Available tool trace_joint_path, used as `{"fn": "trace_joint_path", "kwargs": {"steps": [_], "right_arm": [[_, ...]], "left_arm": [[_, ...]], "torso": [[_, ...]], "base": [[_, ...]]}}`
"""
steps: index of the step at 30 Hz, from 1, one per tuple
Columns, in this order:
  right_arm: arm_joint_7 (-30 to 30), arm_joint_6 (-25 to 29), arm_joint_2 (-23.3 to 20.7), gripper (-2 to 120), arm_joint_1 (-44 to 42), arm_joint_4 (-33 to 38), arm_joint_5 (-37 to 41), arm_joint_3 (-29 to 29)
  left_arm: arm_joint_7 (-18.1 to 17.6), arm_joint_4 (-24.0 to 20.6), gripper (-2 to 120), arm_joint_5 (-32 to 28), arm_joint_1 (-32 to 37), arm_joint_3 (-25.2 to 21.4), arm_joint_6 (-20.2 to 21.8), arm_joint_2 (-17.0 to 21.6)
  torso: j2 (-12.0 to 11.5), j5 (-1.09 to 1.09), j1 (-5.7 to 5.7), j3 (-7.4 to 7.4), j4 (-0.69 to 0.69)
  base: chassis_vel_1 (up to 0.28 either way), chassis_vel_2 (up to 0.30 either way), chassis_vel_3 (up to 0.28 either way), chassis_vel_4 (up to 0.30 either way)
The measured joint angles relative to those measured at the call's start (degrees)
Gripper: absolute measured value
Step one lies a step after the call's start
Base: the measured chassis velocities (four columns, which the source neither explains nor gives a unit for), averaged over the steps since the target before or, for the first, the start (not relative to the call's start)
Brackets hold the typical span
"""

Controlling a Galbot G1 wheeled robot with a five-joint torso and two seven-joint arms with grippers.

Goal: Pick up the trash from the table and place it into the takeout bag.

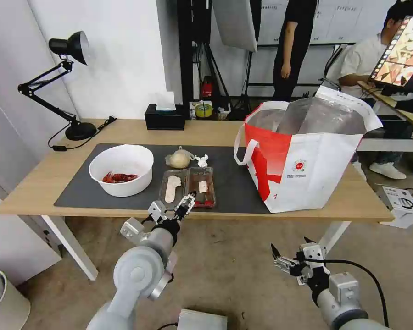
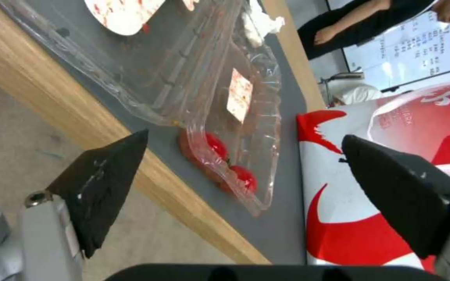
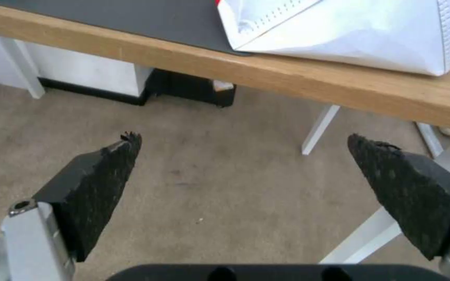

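Reaching: the left gripper [image 1: 173,210] hangs at the near edge of the table [image 1: 41,183], low in the centre of the head view, fingers spread wide and holding nothing.

Nearest trash: the clear tray [image 1: 189,187] lies just beyond that gripper on the dark mat [image 1: 78,192], at the middle of the head view; its near rim sits just in front of the fingertips, apart from them.

Tray's lie: opened flat, two halves side by side, with the hinge line running away from the robot; red bits sit in the near corner of the right half.

Wrist picture: in the left wrist view the tray [image 2: 225,117] fills the centre, its red-spotted corner between the two dark fingertips [image 2: 111,171] but farther off, not touched.

Other trash: the white bowl [image 1: 121,169] with red scraps stands left of the tray; the knotted bag [image 1: 179,158] and the small tissue [image 1: 202,160] lie behind it, toward the upper middle.

Bag: the red-and-white takeout bag [image 1: 307,169] stands open on the right half of the table, well right of the tray.

Nearer arm: the left, by my judgement, since the tray lies straight ahead of it.

Right gripper [image 1: 291,256]: low at the lower right, about at table height over the floor, fingers wide apart and empty; in the right wrist view the bag's bottom corner [image 3: 340,35] sits above it.
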Motion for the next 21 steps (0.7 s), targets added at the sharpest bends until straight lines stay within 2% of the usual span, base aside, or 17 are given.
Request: {"fn": "trace_joint_path", "kwargs": {"steps": [21], "right_arm": [[0.0, 1.1, 0.3, 100, -1.1, 0.4, -0.5, 0.2]], "left_arm": [[-0.9, 2.3, 100, 0.3, -0.5, -0.5, -0.9, -0.6]], "torso": [[0.0, 0.0, -0.01, 0.0, 0.0]], "base": [[0.0, 0.0, 0.0, 0.0]]}}
